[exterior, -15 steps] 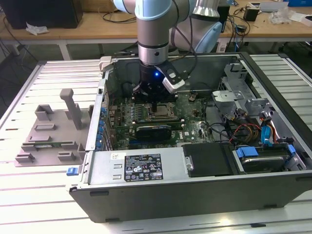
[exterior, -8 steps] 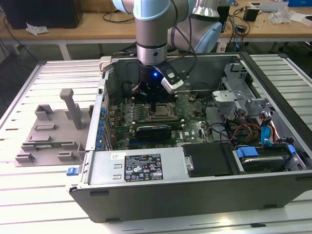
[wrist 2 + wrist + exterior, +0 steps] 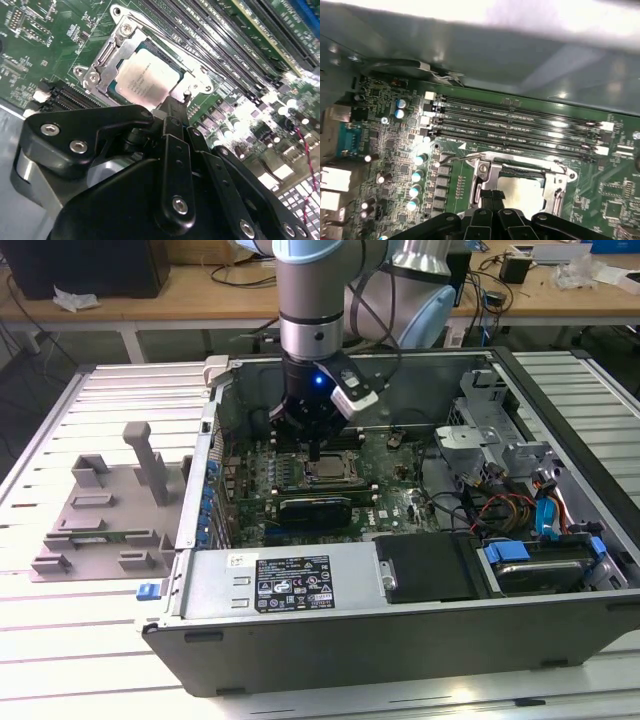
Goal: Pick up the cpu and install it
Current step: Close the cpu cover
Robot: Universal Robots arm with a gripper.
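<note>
One cpu [image 3: 145, 80] lies in one socket [image 3: 120, 46], the hand [image 3: 174, 104] apparently closed, empty, over its edge.

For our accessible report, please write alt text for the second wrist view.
The silver cpu lies in its socket on a green motherboard. The black claw is in front, its tip close to the cpu's edge.

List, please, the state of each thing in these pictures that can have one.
cpu: lying flat in the socket, not gripped.
gripper: shut, tips right by the cpu.
socket: holds the cpu; whether it is latched cannot be told.
computer case: side open, motherboard exposed.
</note>
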